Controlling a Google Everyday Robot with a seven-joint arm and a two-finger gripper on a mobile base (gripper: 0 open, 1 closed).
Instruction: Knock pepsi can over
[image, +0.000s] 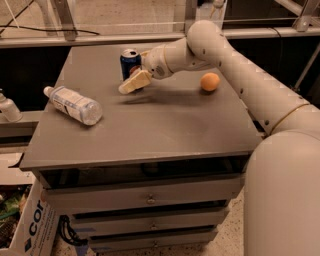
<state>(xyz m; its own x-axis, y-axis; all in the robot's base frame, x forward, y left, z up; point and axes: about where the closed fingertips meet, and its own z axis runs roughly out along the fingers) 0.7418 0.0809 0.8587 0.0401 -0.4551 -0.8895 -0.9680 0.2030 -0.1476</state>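
Note:
The pepsi can (129, 63) stands upright near the back middle of the grey cabinet top (170, 130), dark blue with a silver top. My gripper (131, 85) hangs just in front of the can's lower part and partly covers it, with its cream-coloured fingers (136, 81) pointing left and down, low over the top. I cannot tell whether it touches the can. My white arm reaches in from the right.
A clear plastic water bottle (73, 104) with a white label lies on its side at the left. An orange (210, 81) sits at the right back. Drawers are below the top. A cardboard box (30, 225) stands on the floor at the lower left.

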